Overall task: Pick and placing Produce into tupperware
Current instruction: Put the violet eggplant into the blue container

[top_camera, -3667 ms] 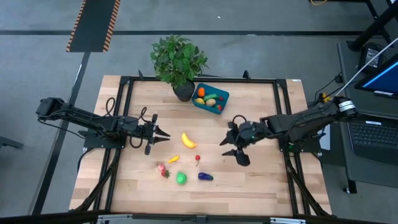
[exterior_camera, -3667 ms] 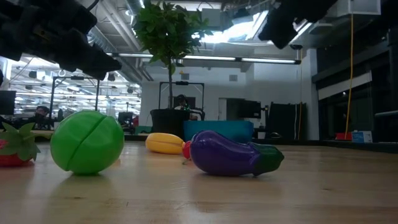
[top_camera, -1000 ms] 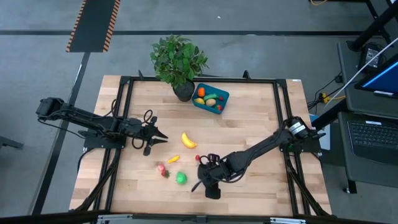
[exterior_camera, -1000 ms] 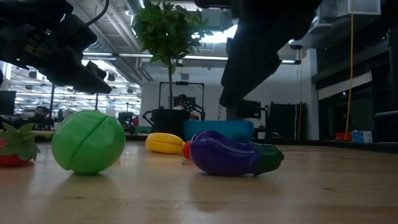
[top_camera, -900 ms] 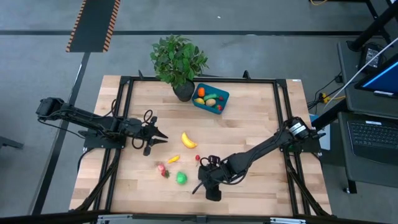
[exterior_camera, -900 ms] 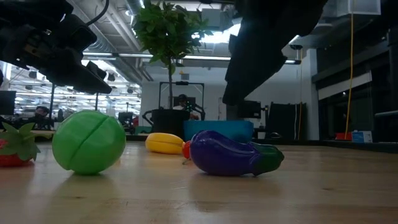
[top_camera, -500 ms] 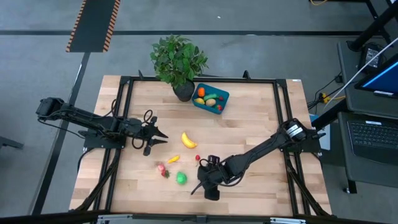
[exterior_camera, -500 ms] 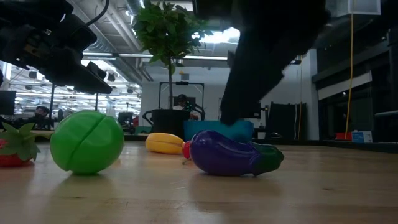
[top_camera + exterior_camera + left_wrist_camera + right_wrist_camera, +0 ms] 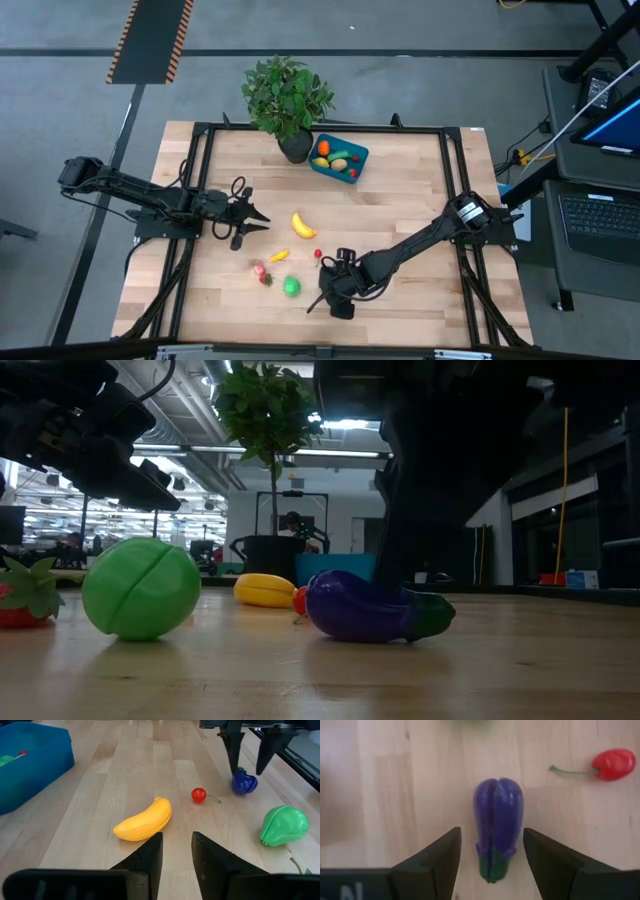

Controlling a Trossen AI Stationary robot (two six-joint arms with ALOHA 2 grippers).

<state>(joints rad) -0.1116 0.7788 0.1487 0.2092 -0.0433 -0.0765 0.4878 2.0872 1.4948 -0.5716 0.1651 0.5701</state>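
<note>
A purple eggplant [image 9: 498, 815] lies on the wooden table, with my right gripper [image 9: 491, 832] above it. That gripper is open, pointing steeply down, one finger on each side of the eggplant, with a gap showing on both sides. In the high view the gripper [image 9: 328, 304] hides the eggplant. Loose produce nearby includes a yellow banana [image 9: 303, 225], a red cherry [image 9: 318, 254], a green fruit [image 9: 291, 286] and a strawberry [image 9: 262, 272]. The teal tupperware [image 9: 362, 153] sits at the far side, holding several pieces. My left gripper [image 9: 262, 217] waits narrowly open at the table's left.
A potted plant [image 9: 287, 100] stands just left of the tupperware at the far edge. A small orange-yellow piece [image 9: 279, 256] lies between the banana and the strawberry. The cherry [image 9: 614, 764] lies close beside the eggplant. Bare wood spreads over the table's right half.
My right gripper has come down over the eggplant and stayed open; in the low view its dark fingers now reach down behind the eggplant. The eggplant and the other produce have not moved.
</note>
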